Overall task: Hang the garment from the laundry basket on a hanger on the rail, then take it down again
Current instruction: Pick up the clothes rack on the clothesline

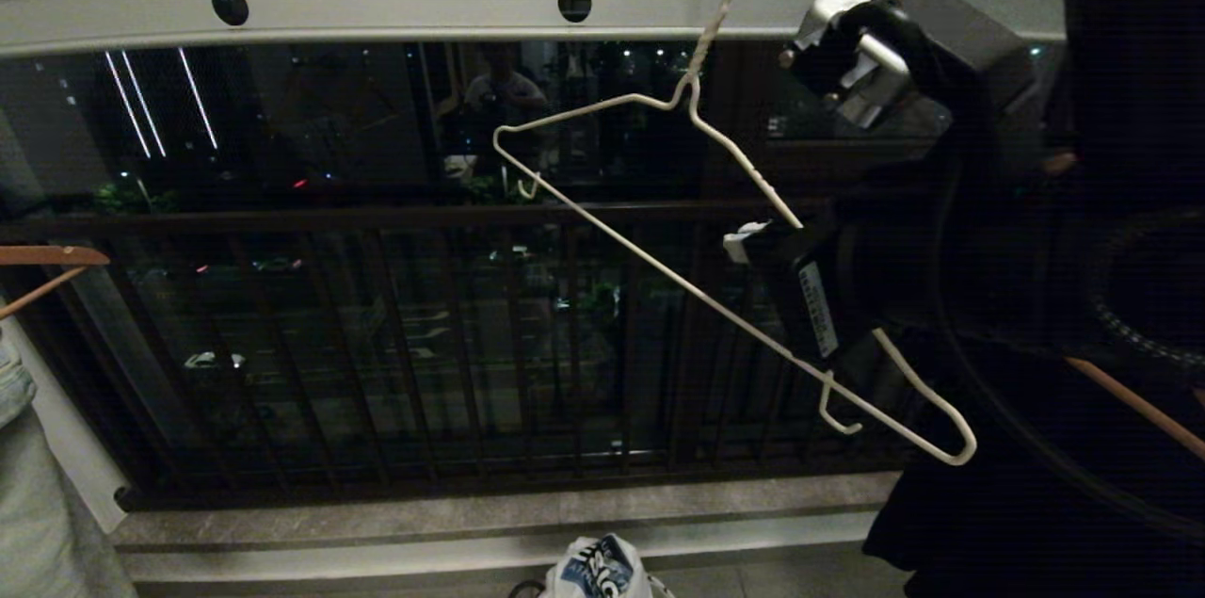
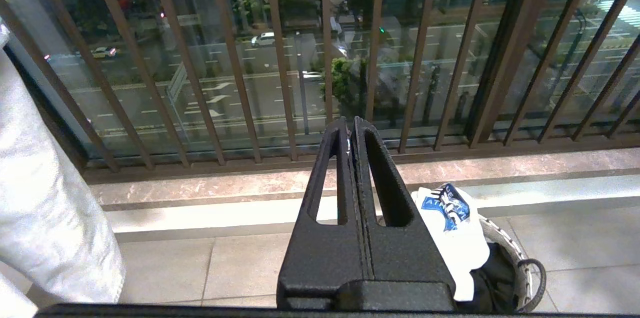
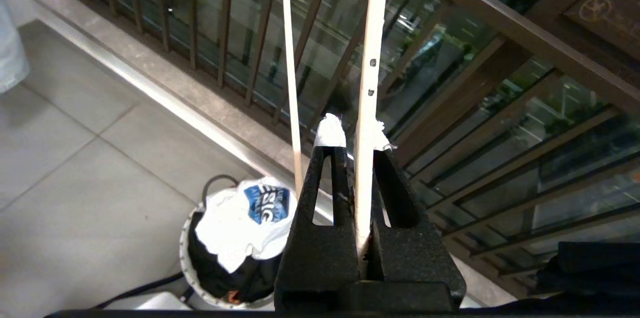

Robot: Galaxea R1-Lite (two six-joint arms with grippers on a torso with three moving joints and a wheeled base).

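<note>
The white wire hanger hangs tilted in front of the pale grey rail. Its twisted neck rises across the rail's face and leaves the head view at the top. My right gripper is shut on one sloping arm of the hanger, and the wire runs between its fingers. The white garment with its blue shield print lies on top in the laundry basket on the floor below. My left gripper is shut and holds nothing, well above the basket and the garment.
Dark balcony railing bars and glass stand behind a stone ledge. Brown wooden hangers show at the left and right. A pale cloth hangs at far left. Black clothing lies under the garment in the basket.
</note>
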